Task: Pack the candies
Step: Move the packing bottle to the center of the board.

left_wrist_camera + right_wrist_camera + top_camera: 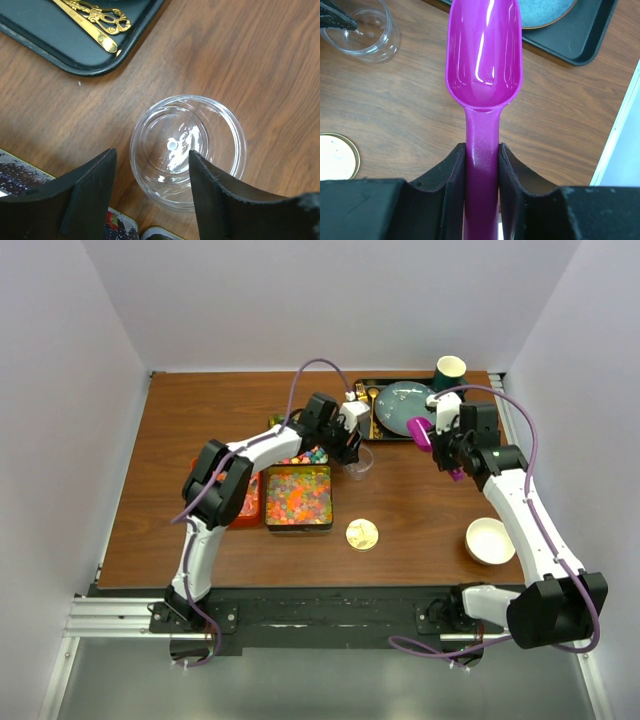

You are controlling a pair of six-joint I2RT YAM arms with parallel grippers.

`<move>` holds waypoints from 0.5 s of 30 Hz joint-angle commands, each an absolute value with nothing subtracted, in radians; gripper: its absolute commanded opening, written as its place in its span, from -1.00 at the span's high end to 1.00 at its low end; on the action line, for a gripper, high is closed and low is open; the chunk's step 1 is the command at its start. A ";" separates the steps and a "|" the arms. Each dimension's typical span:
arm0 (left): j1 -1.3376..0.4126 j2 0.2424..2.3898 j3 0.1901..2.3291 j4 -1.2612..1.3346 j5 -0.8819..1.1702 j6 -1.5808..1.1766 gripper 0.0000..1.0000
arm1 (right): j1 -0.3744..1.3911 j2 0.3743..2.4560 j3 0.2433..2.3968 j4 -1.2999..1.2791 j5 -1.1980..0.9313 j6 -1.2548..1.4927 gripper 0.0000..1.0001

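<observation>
- Left pincer (152, 155) — released, jaws apart over one clear glass jar (215, 125).
- Right pincer (481, 150) clenched on one empty purple scoop (484, 55).
- Candies (298, 496) — filling more than one tray (299, 527) just behind the left pincer.

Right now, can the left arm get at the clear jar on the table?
Probably yes. The left fingers hang open just above the clear jar, one over its mouth and one outside its rim, and nothing lies between them and the glass.
</observation>
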State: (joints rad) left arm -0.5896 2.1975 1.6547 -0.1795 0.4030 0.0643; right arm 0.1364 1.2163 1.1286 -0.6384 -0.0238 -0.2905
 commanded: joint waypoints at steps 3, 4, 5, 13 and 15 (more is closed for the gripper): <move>-0.614 2.195 1.681 -0.222 0.397 0.136 -0.15 | 0.133 1.181 1.121 -0.630 -0.021 -0.268 1.00; -0.617 2.188 1.672 -0.235 0.414 0.144 -0.11 | 0.132 1.178 1.120 -0.629 -0.021 -0.268 1.00; -0.621 2.171 1.663 -0.241 0.420 0.161 -0.03 | 0.132 1.177 1.114 -0.629 -0.023 -0.268 1.00; -0.663 2.143 1.615 -0.359 0.550 0.219 0.09 | 0.133 1.183 1.097 -0.623 -0.052 -0.264 1.00; -0.676 2.125 1.592 -0.364 0.564 0.224 0.10 | 0.132 1.186 1.097 -0.623 -0.060 -0.265 1.00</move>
